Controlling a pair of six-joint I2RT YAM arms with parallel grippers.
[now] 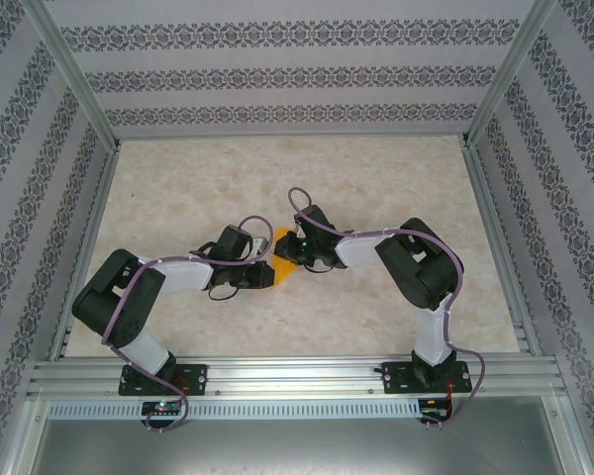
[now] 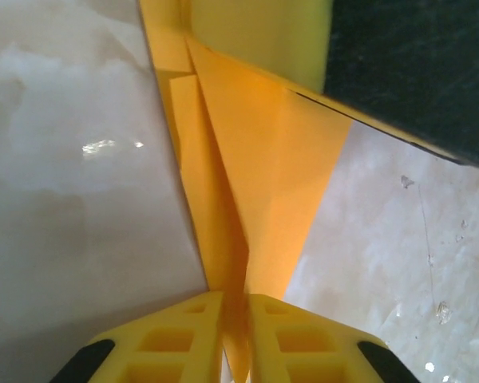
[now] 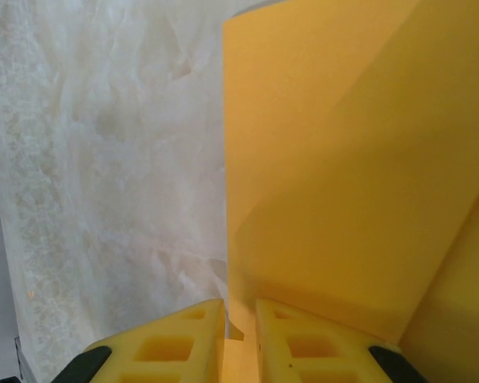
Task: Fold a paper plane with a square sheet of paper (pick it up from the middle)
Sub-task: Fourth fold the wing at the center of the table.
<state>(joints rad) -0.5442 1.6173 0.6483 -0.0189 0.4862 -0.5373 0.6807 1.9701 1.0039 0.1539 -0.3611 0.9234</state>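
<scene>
Centrally, right jaws pinch an edge of the paper plane (image 2: 255, 183) and left jaws are part open over it, open table (image 1: 396, 188) all around.

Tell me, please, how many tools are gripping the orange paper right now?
1. The left tool is part open over the creased, narrowing part of the paper; the right tool clamps it beside a straight edge.

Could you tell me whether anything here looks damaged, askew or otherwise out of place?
Nothing stands out. The folded paper shows sharp creases and no visible tears, and it is pinched by the right gripper near the middle of the table.
</scene>
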